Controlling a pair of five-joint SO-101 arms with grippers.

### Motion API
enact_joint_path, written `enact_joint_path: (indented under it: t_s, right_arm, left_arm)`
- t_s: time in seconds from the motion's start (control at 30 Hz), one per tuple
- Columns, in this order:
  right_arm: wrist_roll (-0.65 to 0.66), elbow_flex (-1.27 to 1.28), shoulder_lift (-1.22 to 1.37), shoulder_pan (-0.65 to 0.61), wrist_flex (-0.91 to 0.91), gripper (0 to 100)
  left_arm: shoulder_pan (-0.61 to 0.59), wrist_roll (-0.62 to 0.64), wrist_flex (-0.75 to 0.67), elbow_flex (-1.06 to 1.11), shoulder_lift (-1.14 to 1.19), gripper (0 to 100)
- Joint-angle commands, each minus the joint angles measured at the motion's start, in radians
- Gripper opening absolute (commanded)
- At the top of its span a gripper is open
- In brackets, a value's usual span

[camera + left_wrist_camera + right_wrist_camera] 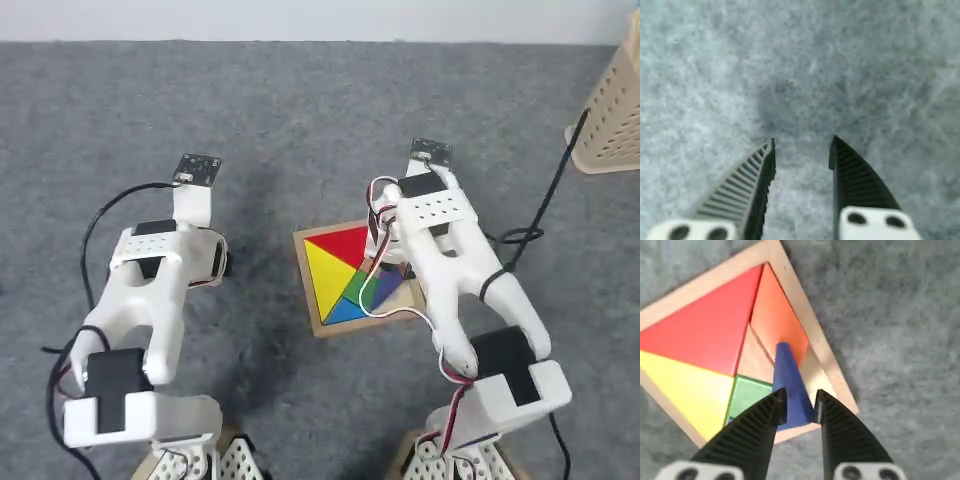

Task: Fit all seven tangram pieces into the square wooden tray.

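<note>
The square wooden tray (310,283) lies on the grey carpet between the two arms. It holds a red triangle (705,330), a yellow triangle (690,390), an orange parallelogram (777,320) and a green piece (747,395). My right gripper (799,401) is shut on a dark blue piece (790,385), which stands on edge over the tray's bare wood near the orange parallelogram. In the high view the right arm (440,240) covers the tray's right side. My left gripper (801,150) hangs open over bare carpet to the left of the tray, with nothing between its fingers.
A perforated wooden box (615,110) stands at the far right edge, with a black cable (550,200) running from it toward the right arm. Grey carpet (300,120) spreads beyond the tray and around the left arm (160,270).
</note>
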Motion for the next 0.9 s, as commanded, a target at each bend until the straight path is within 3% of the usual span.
enact_joint_path:
  t_s: [0.0,0.3,0.4,0.53,0.87]
  right_arm:
    - [0.058,-0.049,-0.008,0.016,0.03,10.1]
    - [0.124,-0.025,-0.019,0.064,0.021,7.2]
    - [0.253,-0.029,-0.05,0.079,-0.012,0.9]
    - [0.292,0.025,-0.18,0.122,-0.05,0.6]
    - [0.514,0.46,-0.641,0.15,-0.214,0.6]
  left_arm:
    - [0.002,0.008,-0.018,-0.024,-0.008,17]
    - [0.002,0.008,-0.02,-0.024,-0.008,17]
    - [0.002,0.008,-0.02,-0.024,-0.008,17]
    - [0.002,0.008,-0.02,-0.024,-0.008,17]
    - [-0.006,0.012,-0.035,0.001,-0.029,15]
